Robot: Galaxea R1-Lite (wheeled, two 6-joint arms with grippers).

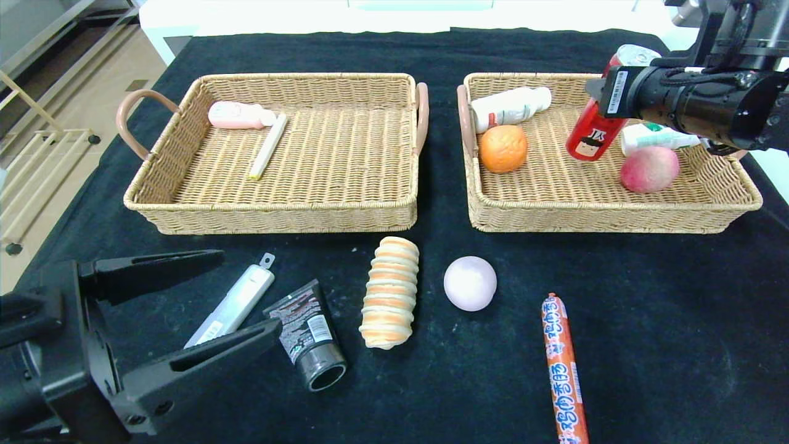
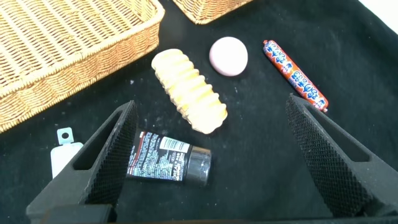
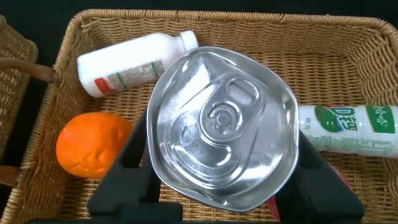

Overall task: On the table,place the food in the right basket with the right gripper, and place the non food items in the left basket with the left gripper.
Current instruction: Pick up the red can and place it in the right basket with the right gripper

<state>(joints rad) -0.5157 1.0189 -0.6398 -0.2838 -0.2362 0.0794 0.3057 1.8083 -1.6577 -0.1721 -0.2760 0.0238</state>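
Observation:
My right gripper [image 1: 607, 92] is shut on a red drink can [image 1: 595, 132] and holds it tilted above the right basket [image 1: 610, 219]. In the right wrist view the can's silver top [image 3: 221, 124] fills the space between the fingers [image 3: 127, 171]. My left gripper [image 1: 249, 293] hangs open over the table's front left. A black tube [image 2: 168, 165] lies on the cloth below it, close to one finger [image 2: 112, 146]. A white box cutter lies beside the black tube [image 1: 311, 336]. The left basket [image 1: 271, 213] holds a pink bottle [image 1: 237, 115] and a cream stick [image 1: 268, 147].
A ridged bread roll [image 1: 389, 293], a pale round ball [image 1: 470, 283] and an orange sausage [image 1: 564, 370] lie on the black cloth in front of the baskets. The right basket holds a white bottle [image 1: 511, 106], an orange [image 1: 503, 148], a peach [image 1: 649, 168] and a green-labelled bottle [image 1: 653, 137].

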